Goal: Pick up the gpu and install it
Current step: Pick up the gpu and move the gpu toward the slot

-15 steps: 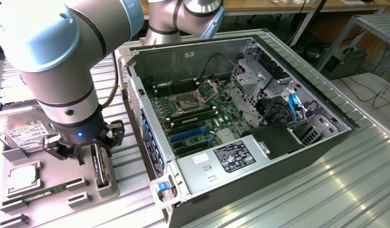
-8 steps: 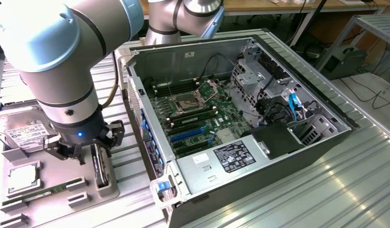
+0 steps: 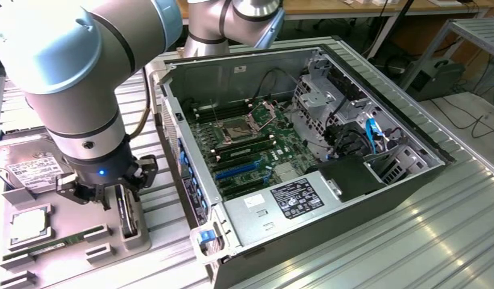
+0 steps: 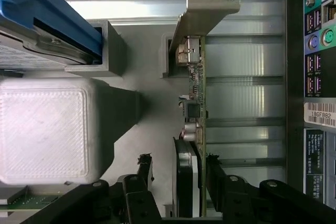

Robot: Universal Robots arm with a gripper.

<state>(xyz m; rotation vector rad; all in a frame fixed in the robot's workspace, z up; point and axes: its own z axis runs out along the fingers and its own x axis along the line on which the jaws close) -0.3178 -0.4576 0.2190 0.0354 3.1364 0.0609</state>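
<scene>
Hovers w/ open claw (image 4: pixel 178 160) astride the gpu (image 4: pixel 195 85), fingers (image 4: pixel 145 167) either side, not clamped. Stands upright in grey holder (image 3: pixel 134 238) beside PC case (image 3: pixel 223 75).

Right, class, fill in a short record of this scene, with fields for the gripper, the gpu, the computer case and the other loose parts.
gripper: the gripper is open, with its fingers astride the gpu and a gap showing on one side
gpu: the gpu stands on edge in a grey holder, with its metal bracket at the far end from the gripper
computer case: the computer case is open, at the exterior view's right of the holder, with the motherboard exposed
other parts: hard drive and memory stick, at the exterior view's left of the holder
</scene>
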